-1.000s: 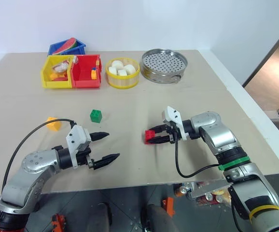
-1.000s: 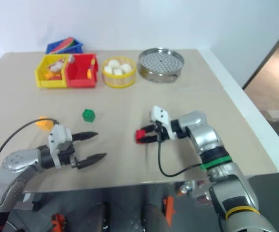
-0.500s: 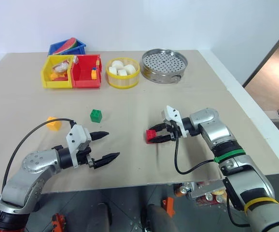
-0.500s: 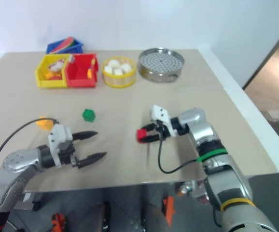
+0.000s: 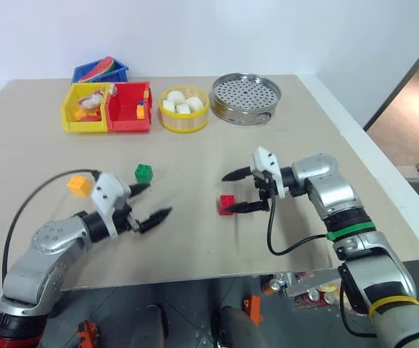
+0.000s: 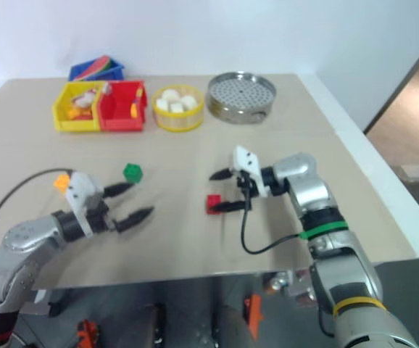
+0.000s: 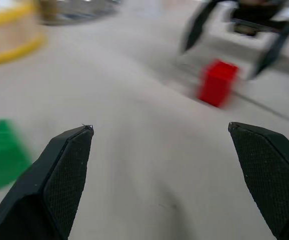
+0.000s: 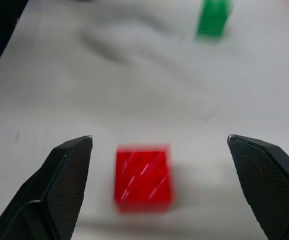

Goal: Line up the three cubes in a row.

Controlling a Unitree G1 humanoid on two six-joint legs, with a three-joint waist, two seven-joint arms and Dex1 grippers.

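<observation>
- Beige counter (image 5: pixel 195 145) under a white wall, seen from the head: the red cube (image 5: pixel 227 205) sits free near the middle, the green cube (image 5: pixel 143 172) to its left and farther back, the orange-yellow cube (image 5: pixel 79 184) farther left still, so the three are not in one straight row.
- Along the far edge stand yellow and red bins (image 5: pixel 108 107), a yellow bowl of white lumps (image 5: pixel 183 109) and a metal steamer tray (image 5: pixel 246 98).
- Left wrist view: the left end effector (image 7: pixel 162 175) is spread wide, empty, with the red cube ahead.
- Right wrist view: the right end effector (image 8: pixel 159 182) is spread wide above the red cube, not touching it.
</observation>
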